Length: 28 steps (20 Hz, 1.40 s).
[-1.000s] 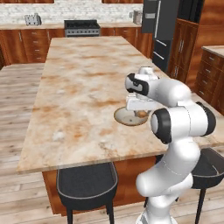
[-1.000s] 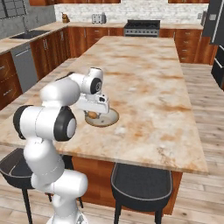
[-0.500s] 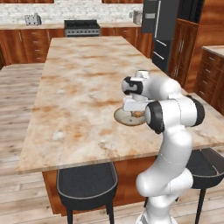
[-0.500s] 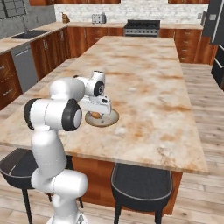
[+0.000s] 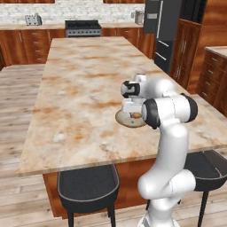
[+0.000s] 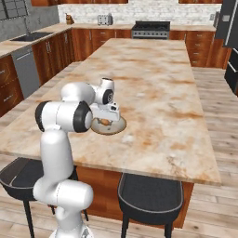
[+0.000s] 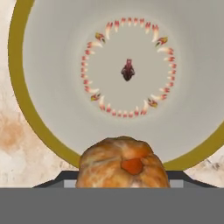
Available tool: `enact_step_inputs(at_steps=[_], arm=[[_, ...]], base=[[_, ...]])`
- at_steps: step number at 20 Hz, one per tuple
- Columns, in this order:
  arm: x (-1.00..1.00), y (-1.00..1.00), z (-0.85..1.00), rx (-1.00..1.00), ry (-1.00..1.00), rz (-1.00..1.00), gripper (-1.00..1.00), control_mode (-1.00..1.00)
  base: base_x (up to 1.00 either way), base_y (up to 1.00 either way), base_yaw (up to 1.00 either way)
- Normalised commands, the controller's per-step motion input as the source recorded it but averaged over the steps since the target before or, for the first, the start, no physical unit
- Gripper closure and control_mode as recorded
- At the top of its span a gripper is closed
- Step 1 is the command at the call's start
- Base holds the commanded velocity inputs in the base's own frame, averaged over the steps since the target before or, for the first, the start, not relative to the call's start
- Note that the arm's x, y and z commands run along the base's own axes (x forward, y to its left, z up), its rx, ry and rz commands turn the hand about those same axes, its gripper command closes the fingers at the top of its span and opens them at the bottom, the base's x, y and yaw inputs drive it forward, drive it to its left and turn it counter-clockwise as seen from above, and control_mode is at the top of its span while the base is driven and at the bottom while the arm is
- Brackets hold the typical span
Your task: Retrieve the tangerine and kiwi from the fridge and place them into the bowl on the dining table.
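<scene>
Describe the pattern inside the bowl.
The bowl is pale grey, olive-gold rimmed, with a ring of red-orange marks around a dark red centre figure; hand view.

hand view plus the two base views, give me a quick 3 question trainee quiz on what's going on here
1. True or false: the tangerine sits between the jaws of the gripper, directly over the bowl.
2. Multiple choice: the bowl rests on A) a wall counter, B) the dining table, C) a stool.
3. Fill in: the inside of the bowl is pale grey with a ring of small red marks, and its rim is ____.

Key: 1 false; 2 B; 3 olive-gold.
</scene>
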Motion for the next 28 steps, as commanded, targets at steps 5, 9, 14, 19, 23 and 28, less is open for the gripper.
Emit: enact_step_inputs(at_steps=[5, 9, 14, 19, 23, 28], arm=[[0.43, 0.0, -0.35, -0.01, -0.06, -0.01, 1.0, -1.0], [0.3, 0.0, -0.35, 0.0, -0.02, -0.01, 1.0, -1.0], [0.29, 0.0, -0.3, 0.0, -0.03, -0.01, 1.0, -1.0], [0.31, 0.0, -0.3, 0.0, -0.03, -0.01, 1.0, -1.0], [0.09, 0.0, -0.04, 0.0, -0.04, -0.03, -1.0, -1.0], [-0.13, 0.0, 0.56, 0.0, 0.0, -0.01, -1.0, -1.0]], base=[[0.0, 0.0, 0.0], [0.0, 0.0, 0.0], [0.0, 0.0, 0.0], [0.0, 0.0, 0.0], [0.0, 0.0, 0.0], [0.0, 0.0, 0.0]])
